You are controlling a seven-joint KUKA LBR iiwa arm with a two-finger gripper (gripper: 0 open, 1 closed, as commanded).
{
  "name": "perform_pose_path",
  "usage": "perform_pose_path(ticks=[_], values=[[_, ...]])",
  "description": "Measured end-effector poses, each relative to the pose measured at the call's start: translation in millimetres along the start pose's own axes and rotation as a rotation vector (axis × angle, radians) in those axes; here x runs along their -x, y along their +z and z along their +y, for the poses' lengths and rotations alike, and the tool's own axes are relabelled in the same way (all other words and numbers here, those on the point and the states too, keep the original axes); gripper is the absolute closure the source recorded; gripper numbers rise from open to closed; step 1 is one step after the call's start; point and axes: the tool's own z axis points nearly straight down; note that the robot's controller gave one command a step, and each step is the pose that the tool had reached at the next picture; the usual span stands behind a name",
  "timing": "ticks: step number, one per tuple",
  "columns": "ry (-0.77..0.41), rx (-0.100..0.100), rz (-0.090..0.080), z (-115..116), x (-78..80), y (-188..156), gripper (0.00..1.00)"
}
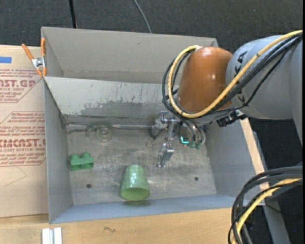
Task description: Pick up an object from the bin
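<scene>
My gripper [164,155] hangs low over the bare floor in the right-middle of the bin, with nothing seen in it. A pale green plastic cup [134,183] lies on its side near the front wall, down and to the left of the gripper and apart from it. A small green building brick [81,161] lies flat by the left wall, far from the gripper.
The arm, with its orange cover and yellow cables, reaches in over the bin's right wall. Bare floor lies between the gripper, the cup and the brick.
</scene>
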Motion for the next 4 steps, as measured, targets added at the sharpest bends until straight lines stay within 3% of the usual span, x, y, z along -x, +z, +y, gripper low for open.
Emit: perform_pose_path(ticks=[1, 2, 3, 4], values=[[-0.205, -0.001, -0.015, 32, -41.6, 91, 0.0], [-0.409, -0.003, -0.012, 90, -50.5, 90, 0.0], [-0.406, -0.002, -0.014, 90, -49.6, 88, 1.0], [-0.782, -0.002, -0.008, 51, -53.0, -80, 1.0]])
